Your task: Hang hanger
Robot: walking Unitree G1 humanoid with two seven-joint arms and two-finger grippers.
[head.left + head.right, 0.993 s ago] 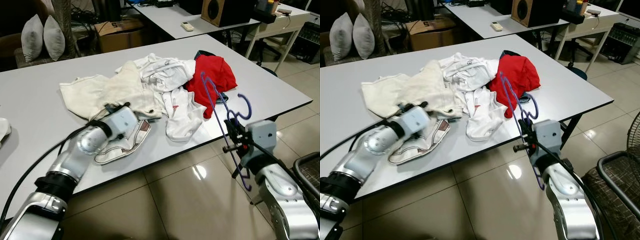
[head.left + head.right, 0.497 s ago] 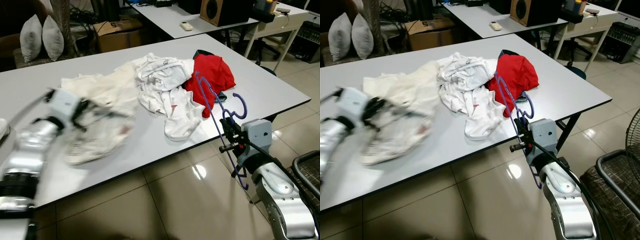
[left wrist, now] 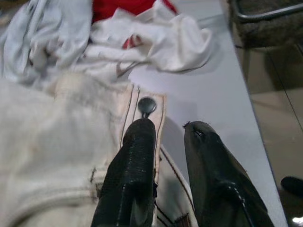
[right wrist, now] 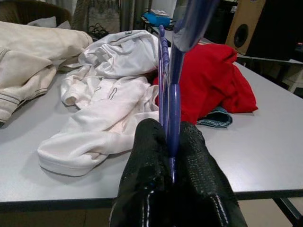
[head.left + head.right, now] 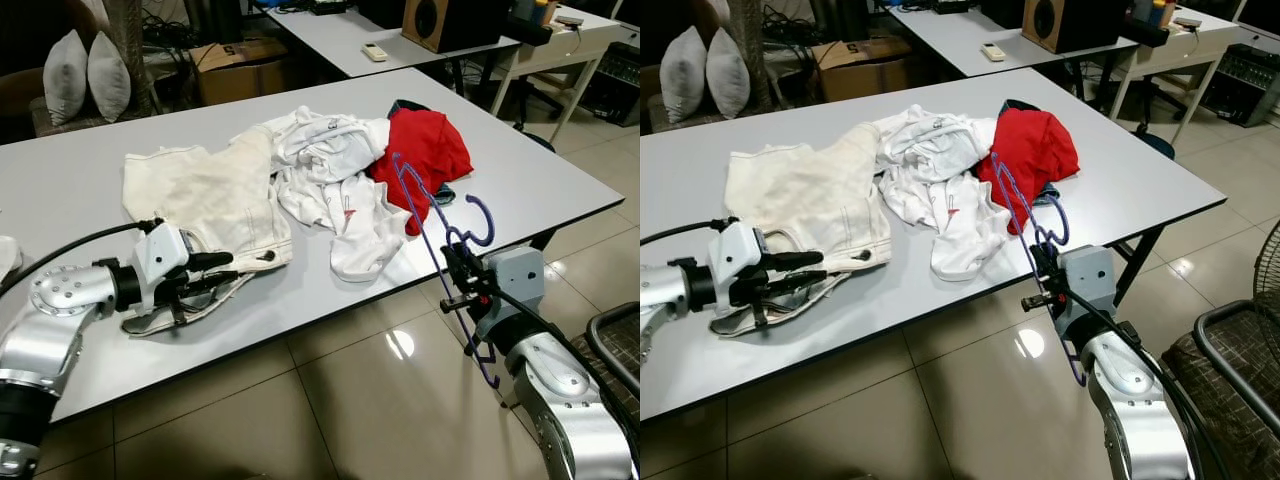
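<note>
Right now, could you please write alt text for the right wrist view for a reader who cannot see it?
The right pincer is shut on a purple hanger that rises upright from between its black fingers. Beyond it, a grey table holds a white garment, a red garment and a cream one.

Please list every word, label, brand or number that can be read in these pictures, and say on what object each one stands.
No text can be read.
Red print on the white shirt: too small to read.
Dark mark on the other white garment: blurred.
Dark mark on the cardboard box: too small to read.
</note>
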